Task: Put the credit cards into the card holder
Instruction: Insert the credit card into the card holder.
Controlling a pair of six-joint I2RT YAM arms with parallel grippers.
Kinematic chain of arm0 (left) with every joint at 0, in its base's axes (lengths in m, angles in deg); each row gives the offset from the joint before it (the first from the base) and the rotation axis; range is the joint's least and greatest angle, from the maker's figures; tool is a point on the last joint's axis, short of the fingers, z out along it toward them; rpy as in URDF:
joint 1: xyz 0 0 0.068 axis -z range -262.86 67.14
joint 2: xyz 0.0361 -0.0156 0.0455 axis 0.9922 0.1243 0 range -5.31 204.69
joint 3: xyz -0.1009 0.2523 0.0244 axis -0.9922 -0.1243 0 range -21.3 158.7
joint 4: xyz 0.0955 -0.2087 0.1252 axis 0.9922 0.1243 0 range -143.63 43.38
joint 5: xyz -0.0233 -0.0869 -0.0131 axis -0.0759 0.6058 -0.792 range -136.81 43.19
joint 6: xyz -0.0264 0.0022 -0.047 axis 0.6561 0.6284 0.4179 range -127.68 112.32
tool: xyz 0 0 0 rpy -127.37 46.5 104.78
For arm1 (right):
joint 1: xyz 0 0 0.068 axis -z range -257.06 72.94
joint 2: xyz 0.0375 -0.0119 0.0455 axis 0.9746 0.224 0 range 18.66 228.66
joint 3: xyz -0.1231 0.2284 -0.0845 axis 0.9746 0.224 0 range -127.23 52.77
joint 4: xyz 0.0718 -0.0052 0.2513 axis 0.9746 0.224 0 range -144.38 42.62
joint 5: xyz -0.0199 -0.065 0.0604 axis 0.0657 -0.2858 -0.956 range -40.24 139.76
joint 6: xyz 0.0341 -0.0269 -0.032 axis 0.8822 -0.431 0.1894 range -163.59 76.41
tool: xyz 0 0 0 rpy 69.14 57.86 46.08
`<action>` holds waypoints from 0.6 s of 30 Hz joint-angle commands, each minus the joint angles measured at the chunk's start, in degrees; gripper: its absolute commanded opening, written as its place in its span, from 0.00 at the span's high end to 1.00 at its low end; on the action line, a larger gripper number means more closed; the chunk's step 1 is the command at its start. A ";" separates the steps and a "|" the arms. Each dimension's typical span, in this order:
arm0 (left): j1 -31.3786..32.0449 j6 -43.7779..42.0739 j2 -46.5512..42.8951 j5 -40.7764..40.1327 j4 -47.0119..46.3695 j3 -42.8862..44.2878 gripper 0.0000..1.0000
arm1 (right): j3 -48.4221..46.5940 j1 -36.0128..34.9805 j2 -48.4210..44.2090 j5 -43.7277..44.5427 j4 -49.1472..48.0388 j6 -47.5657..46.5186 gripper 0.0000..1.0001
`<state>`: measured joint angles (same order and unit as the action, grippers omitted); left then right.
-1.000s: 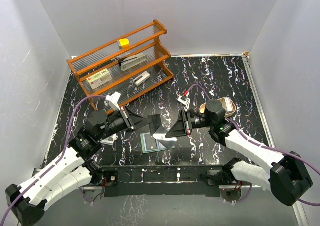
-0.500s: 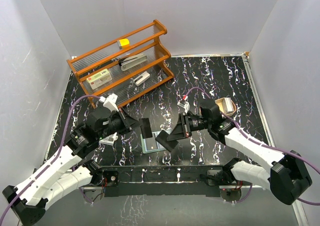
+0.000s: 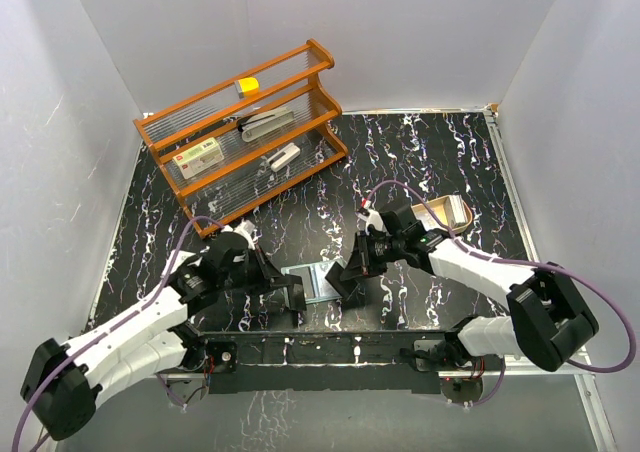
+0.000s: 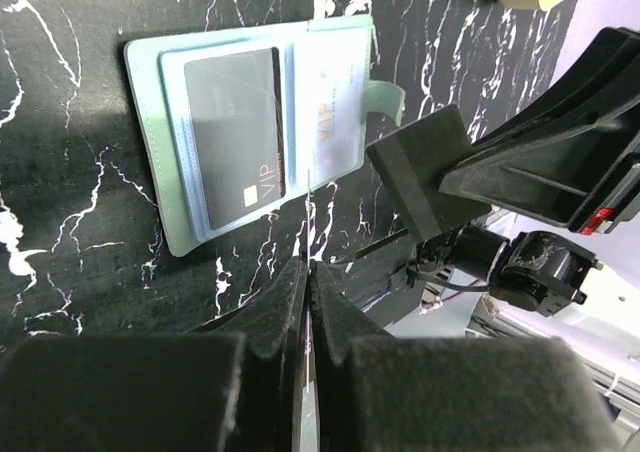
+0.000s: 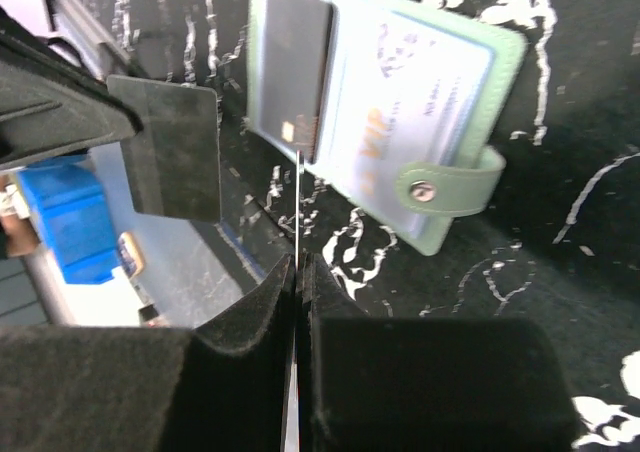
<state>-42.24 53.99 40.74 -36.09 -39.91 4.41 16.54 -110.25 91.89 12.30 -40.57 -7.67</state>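
At far left we see the orange rack (image 3: 245, 132), a white red-labelled box (image 3: 198, 154) on one shelf. Nearer, the left gripper (image 3: 296, 297) is pinched fully together, holding a dark card. Just beside it the card holder (image 3: 312, 280) lies spread open on the table (image 3: 420, 152), long axis left to right. A dark card (image 4: 235, 137) fills its left pocket and a pale card (image 4: 335, 102) its right, both lengthwise along the fold. Its snap strap (image 5: 440, 187) points toward the right gripper (image 3: 347, 277), likewise closed tight.
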 commanded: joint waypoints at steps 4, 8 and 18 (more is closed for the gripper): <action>-0.28 1.66 7.43 6.52 -13.58 -2.07 1.00 | -2.30 0.34 1.92 6.92 -0.81 -4.83 1.00; -0.35 0.14 10.62 5.20 -14.52 -1.04 1.00 | -3.00 0.45 2.77 9.54 -0.32 -5.80 1.00; -1.25 0.54 13.81 6.00 -21.12 -2.41 1.00 | -4.70 0.45 5.15 12.17 1.95 -8.75 1.00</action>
<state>-42.70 54.31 54.79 -31.72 -56.24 2.27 13.81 -109.99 96.35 23.10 -37.93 -14.58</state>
